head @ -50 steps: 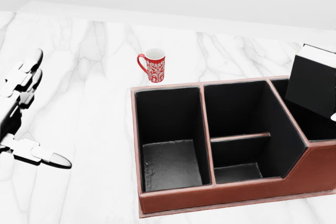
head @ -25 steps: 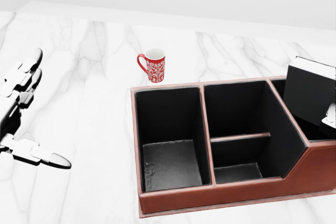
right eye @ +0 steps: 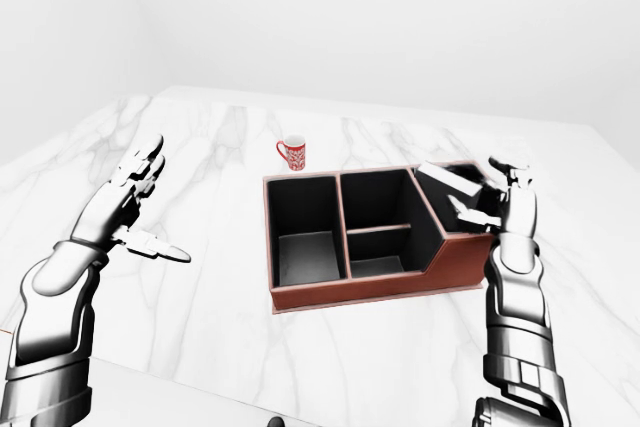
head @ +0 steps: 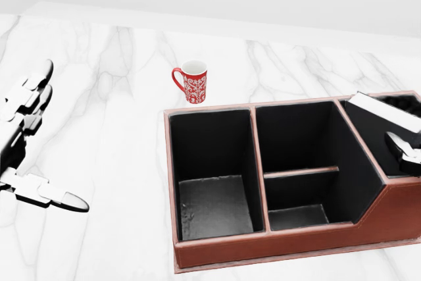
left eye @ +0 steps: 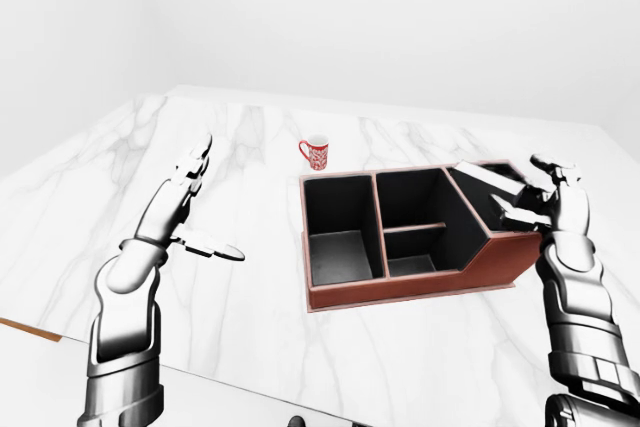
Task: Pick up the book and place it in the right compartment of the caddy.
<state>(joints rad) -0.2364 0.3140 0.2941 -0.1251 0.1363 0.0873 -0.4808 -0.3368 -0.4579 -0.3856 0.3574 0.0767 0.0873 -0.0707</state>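
Over the caddy's (head: 276,249) right compartment, the book (head: 385,110) lies tilted just left of the right hand's (left eye: 545,197) spread, released fingers (left hand (left eye: 190,209) idle, open).

book (head: 387,111) mostly sunk in caddy (head: 276,241), right hand (head: 409,151) cropped in head view

The tabletop (left eye: 250,297) is rendered as smooth white marble with grey veining and a soft sheen. The caddy (head: 276,245) is given a reddish-brown, leather-like outer wall with a matt finish; its inside is lined in matt black, and a faintly rough, dull-grey floor is shown in the left compartment. The mug (head: 191,81) looks like glazed ceramic, red with a white pattern. The book (head: 385,111) is shown with pale paper edges. Both arms are finished in smooth, plastic-like white and black.
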